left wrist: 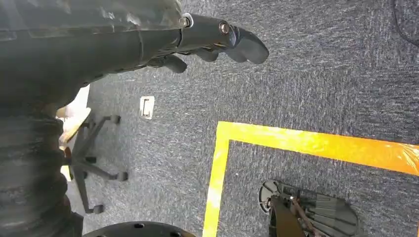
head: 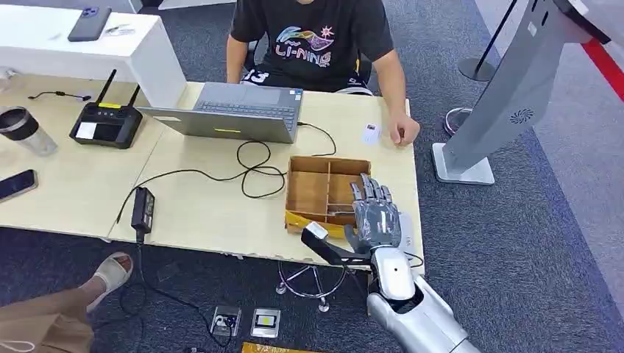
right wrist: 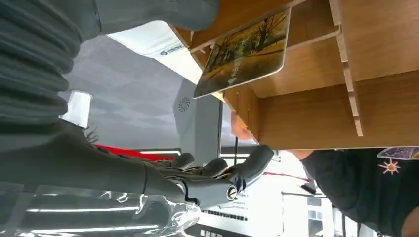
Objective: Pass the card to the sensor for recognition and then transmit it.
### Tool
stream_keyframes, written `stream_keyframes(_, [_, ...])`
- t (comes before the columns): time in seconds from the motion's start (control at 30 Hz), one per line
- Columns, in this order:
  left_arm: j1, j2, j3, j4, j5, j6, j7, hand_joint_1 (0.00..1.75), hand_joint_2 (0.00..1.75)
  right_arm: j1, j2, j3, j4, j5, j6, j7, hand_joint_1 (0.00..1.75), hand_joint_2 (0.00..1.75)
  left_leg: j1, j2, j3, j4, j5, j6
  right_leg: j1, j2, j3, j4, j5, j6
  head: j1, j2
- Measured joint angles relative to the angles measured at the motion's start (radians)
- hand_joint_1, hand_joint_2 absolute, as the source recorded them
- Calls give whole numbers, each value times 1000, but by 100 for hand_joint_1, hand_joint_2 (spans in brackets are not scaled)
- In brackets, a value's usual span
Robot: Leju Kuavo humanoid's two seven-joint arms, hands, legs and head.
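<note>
Right hand (head: 377, 215) empty, fingers spread over wooden tray (head: 309, 193) at tabletop (head: 206, 213) front-right corner, picture card (right wrist: 244, 52) inside tray, left hand (left wrist: 217, 42) empty, fingers loosely extended above carpet (left wrist: 306, 79).

Table (head: 206, 213): pale beige.
Wooden box (head: 309, 193): mid-brown, divided.
Card (right wrist: 244, 52): yellow-green landscape print, possibly trees.
Right hand (head: 375, 215): silver-grey, darker fingers.
Carpet (head: 530, 250): blue-grey speckle.
Floor tape (left wrist: 316, 145): yellow.
Laptop (head: 235, 114): grey.
Person's shirt (head: 313, 37): black, multicoloured logo.
</note>
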Motion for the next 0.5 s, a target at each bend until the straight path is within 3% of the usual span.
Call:
stream_keyframes(0.07, [0, 1, -4, 0, 0, -1, 0, 0, 175, 0, 4, 0, 6, 1, 1, 0, 49, 175, 0, 0, 0, 0, 0, 0, 0, 0, 0, 0, 0, 0, 0, 0])
stream_keyframes(0.17, [0, 2, -10, 0, -2, -4, 0, 0, 175, 0, 8, 0, 12, 3, 4, -1, 65, 175, 0, 0, 0, 0, 0, 0, 0, 0, 0, 0, 0, 0, 0, 0])
stream_keyframes(0.2, [0, 2, -10, 0, -2, -5, 0, 0, 175, 0, 10, 0, 13, 5, 6, 0, 91, 175, 0, 0, 0, 0, 0, 0, 0, 0, 0, 0, 0, 0, 0, 0])
stream_keyframes(0.27, [0, 3, -13, 0, -2, -7, 0, 0, 175, 0, 12, 0, 17, 8, 10, 2, 110, 175, 0, 0, 0, 0, 0, 0, 0, 0, 0, 0, 0, 0, 0, 0])
stream_keyframes(0.3, [0, 3, -14, 0, -2, -7, 0, 0, 175, 0, 12, 0, 19, 8, 10, 5, 157, 175, 0, 0, 0, 0, 0, 0, 0, 0, 0, 0, 0, 0, 0, 0])
stream_keyframes(0.5, [0, 4, -16, 0, -1, -7, 3, 0, 175, 0, 13, 0, 31, 7, 10, 9, 161, 175, 0, 0, 0, 0, 0, 0, 0, 0, 0, 0, 0, 0, 0, 0])
